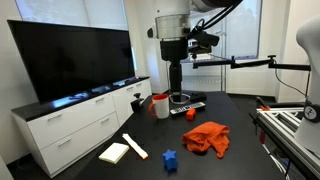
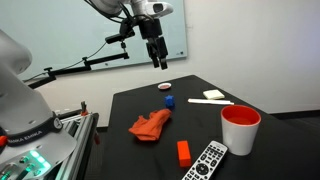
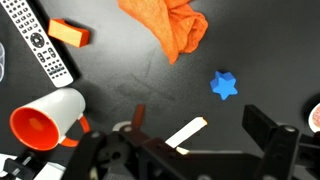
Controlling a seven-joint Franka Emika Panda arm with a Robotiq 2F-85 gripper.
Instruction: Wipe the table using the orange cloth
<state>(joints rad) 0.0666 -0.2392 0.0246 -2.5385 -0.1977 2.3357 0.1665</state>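
The claw (image 2: 159, 62) hangs high above the tabletop (image 2: 200, 128), jaws spread wide, gripping nothing. The orange cloth (image 2: 150, 125) lies crumpled near 1 tabletop edge, bare surface on all sides.

Orange cloth (image 2: 150, 126) crumpled on table (image 2: 203, 118), tool (image 2: 161, 62) high above, jaws seemingly apart

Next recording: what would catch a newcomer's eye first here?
The crumpled orange cloth stands out most, bright against the black table near its middle. A red-and-white cup sits beside a remote control toward one edge, with a small blue piece lying apart from them. Above it all the gripper hangs well clear of the table, jaws open and empty.
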